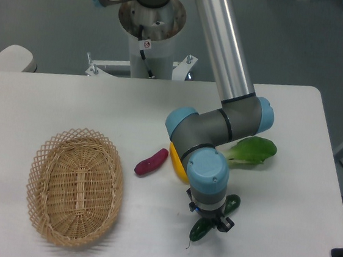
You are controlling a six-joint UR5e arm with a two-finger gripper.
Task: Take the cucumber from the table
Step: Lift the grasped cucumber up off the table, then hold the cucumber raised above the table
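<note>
The dark green cucumber (199, 231) lies slanted on the white table (287, 196) near the front edge. Its thin stem tip points to the lower left and its other end (232, 203) shows at the upper right. My gripper (211, 222) points straight down over the cucumber's middle, with the blue wrist above hiding that part. The fingers are drawn in against the cucumber's sides, one black fingertip (226, 225) showing on the right. The cucumber still rests on the tabletop.
A yellow pepper (179, 163) lies partly hidden behind the arm. A short purple piece (151, 161) lies to its left and a flat light-green leaf (252, 151) to the right. A wicker basket (75, 184) stands at the left. The table's front edge is close below the cucumber.
</note>
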